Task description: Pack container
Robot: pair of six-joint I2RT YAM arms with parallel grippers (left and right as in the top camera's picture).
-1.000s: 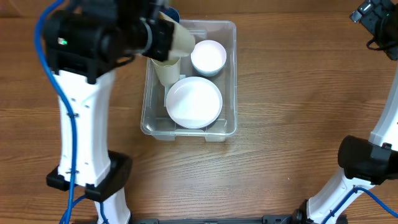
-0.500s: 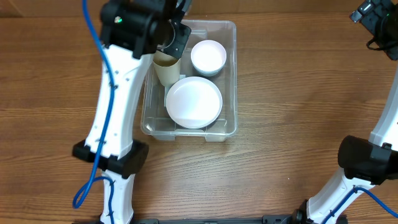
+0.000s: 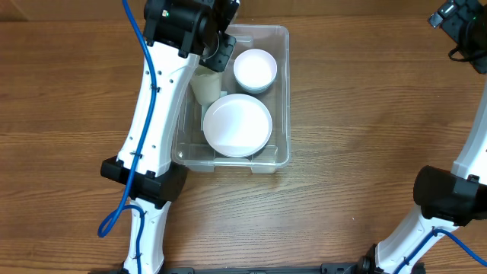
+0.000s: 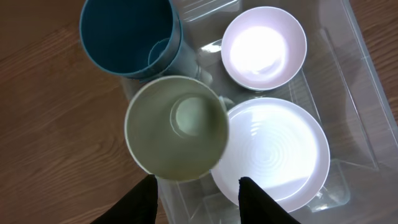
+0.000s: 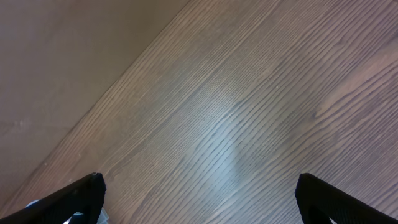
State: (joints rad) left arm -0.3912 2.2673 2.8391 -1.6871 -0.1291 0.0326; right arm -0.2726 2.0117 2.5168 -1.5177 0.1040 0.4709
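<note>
left arm has shifted right, reaching to counter's far edge | left pincer (image 4: 198,183) spread above cup (image 4: 177,127) in container (image 3: 287,84) | right pincer (image 5: 199,185) spread

Both arms have white shells between black joint housings. The left arm (image 3: 156,106) carries a loose blue cable (image 3: 138,148), and the right arm (image 3: 476,144) likewise. The tool fingers (image 4: 140,200) are plain black.

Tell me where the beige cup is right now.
The beige cup stands upright along the container's left wall, between the blue cup and the white plate; the left wrist view shows it best.
</note>
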